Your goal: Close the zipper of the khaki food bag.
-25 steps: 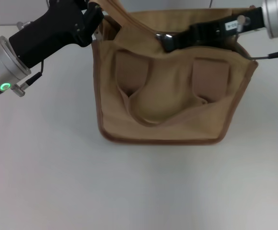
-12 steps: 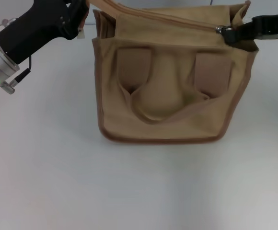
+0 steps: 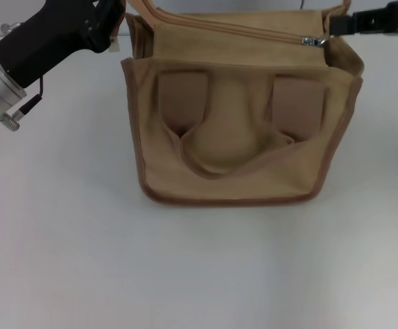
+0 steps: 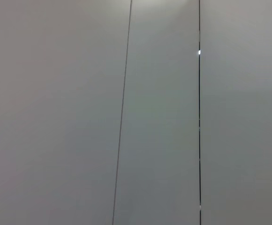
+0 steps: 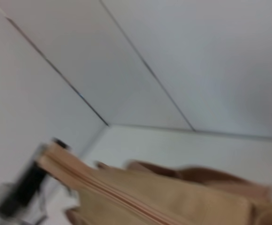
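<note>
The khaki food bag (image 3: 233, 157) stands upright in the middle of the head view, handle side toward me. Its zipper (image 3: 240, 29) runs along the top edge and looks closed up to the silver pull tab (image 3: 313, 41) at the bag's right end. My right gripper (image 3: 333, 27) is at that end, its dark fingers together at the tab. My left gripper (image 3: 116, 20) grips the bag's top left corner. The right wrist view shows the bag top (image 5: 173, 197), the zipper track (image 5: 108, 187) and my left arm (image 5: 18, 192) beyond it.
The bag stands on a white table (image 3: 199, 274). The left wrist view shows only grey wall panels (image 4: 164, 117).
My right gripper has moved from the middle of the bag's top to its right end, drawing the pull tab along. The bag's top has shifted slightly left. My left gripper stays at the corner.
</note>
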Robot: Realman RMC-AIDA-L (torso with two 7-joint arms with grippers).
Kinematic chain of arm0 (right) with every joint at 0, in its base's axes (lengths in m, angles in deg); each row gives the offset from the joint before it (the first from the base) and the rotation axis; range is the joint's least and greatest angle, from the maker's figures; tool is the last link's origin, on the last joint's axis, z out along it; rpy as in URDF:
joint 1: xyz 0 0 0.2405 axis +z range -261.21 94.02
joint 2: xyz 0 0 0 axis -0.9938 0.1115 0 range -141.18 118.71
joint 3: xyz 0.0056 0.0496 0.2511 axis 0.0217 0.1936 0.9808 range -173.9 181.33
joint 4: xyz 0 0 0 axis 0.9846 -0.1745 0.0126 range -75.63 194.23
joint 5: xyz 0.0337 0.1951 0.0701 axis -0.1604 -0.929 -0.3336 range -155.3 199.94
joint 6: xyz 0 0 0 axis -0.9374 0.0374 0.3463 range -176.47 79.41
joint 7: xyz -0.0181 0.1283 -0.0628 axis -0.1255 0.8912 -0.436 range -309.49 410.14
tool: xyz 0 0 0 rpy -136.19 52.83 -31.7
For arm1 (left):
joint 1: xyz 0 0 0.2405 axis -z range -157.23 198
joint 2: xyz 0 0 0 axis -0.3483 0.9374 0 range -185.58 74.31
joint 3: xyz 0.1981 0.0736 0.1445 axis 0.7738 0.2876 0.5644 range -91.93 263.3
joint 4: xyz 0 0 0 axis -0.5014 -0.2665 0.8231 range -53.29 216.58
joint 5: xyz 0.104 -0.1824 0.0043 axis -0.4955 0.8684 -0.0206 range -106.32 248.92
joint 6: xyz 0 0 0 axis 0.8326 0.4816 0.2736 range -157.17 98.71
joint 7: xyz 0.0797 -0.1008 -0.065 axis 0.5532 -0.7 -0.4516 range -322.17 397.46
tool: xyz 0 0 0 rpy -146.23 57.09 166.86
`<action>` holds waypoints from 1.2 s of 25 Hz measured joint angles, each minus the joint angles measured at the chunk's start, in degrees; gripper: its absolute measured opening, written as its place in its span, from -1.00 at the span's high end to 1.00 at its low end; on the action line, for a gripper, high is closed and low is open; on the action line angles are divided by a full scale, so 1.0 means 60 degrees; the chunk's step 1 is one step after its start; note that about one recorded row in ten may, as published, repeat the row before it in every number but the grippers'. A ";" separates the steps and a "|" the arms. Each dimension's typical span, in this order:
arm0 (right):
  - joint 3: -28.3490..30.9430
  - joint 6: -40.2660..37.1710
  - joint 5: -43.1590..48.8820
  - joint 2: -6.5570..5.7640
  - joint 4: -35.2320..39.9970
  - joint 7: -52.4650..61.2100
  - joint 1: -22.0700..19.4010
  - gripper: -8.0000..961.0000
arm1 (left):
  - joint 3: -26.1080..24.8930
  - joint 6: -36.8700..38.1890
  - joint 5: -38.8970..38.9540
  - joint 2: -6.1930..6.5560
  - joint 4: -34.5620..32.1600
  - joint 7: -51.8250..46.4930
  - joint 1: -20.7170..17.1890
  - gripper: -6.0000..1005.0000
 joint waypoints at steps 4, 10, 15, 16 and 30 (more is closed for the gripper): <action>0.0283 -0.0397 -0.1468 -0.0008 -0.0384 -0.1415 -0.0400 0.68 | 0.0007 -0.0090 0.0002 -0.0007 0.0000 -0.0001 0.0001 0.85; 0.0355 -0.1980 -0.3559 -0.0078 -0.2255 -0.5288 -0.1058 0.05 | 0.0013 -0.0115 0.0002 -0.0013 0.0022 -0.0002 0.0010 0.84; 0.0317 -0.2935 -0.4011 -0.0012 -0.3867 -0.8310 -0.1546 -0.32 | 0.0023 -0.0143 0.0002 -0.0026 0.0052 -0.0019 0.0040 0.84; 0.0282 -0.3128 -0.3994 0.0003 -0.4144 -0.8938 -0.1634 -0.35 | 0.0020 -0.0147 0.0003 -0.0026 0.0040 -0.0047 0.0040 0.84; 0.0102 -0.2526 -0.0520 0.0233 -0.6129 -1.3207 -0.1838 -0.72 | -0.0024 -0.0227 -0.0001 -0.0002 0.0007 -0.0241 -0.0194 0.83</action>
